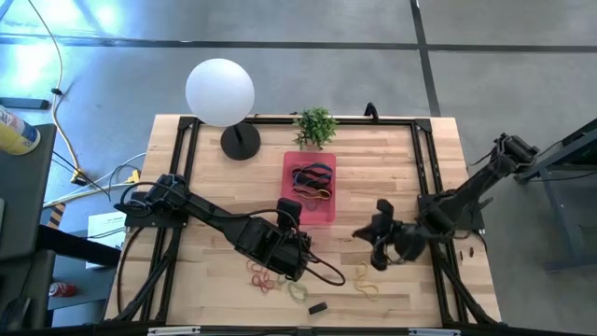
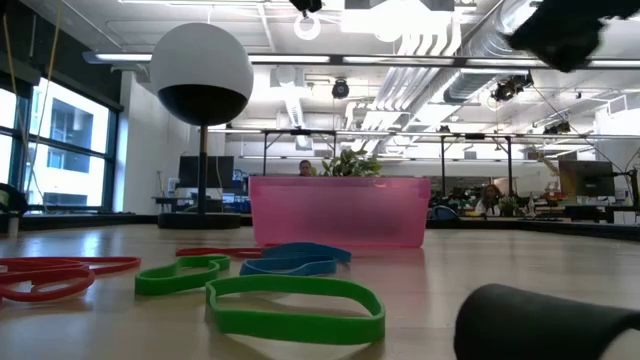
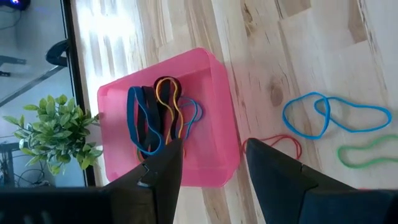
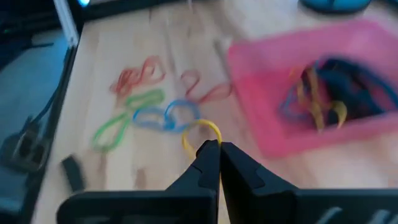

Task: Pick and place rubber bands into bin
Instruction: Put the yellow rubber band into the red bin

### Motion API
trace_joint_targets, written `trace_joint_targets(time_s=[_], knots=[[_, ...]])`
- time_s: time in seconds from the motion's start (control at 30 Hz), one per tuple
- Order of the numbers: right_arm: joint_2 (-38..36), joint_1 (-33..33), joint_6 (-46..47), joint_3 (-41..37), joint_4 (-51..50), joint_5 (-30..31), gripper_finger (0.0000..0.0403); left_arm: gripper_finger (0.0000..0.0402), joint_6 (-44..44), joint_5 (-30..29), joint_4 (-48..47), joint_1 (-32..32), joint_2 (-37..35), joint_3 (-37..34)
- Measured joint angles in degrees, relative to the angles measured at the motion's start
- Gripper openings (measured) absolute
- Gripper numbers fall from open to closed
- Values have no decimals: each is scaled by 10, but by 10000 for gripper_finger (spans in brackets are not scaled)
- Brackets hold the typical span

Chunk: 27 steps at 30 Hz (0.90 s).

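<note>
The pink bin sits mid-table with several rubber bands in it. More bands lie loose on the wood near the front edge: red and yellow, yellow, blue and green. My left gripper hangs open over the bin's near edge, with nothing between its fingers. My right gripper hovers right of the bin, shut on a yellow rubber band. My right gripper pinches the yellow band between the very tips of its two fingers. A curved stretch of the band arches out beyond the tips, clear of the table. The fingers slant down from the table's right side toward the bin.
A small black block lies near the front edge. A white globe lamp and a small potted plant stand at the far edge behind the bin. A black frame runs along the table's sides.
</note>
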Motion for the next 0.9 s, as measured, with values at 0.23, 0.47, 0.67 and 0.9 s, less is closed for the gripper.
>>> trace_joint_targets(time_s=[0.23,0.47,0.67,0.9], knots=[[-23,-94,-166,0,99,-4,0,166,-15,0,0,0,0,0],[-26,-205,-260,0,169,-77,0,166,-39,0,0,-1,0,0],[-23,-301,-275,0,175,-145,0,166,-49,0,0,-1,0,0],[33,-383,-275,0,239,-240,0,166,-54,0,-1,-1,0,0]])
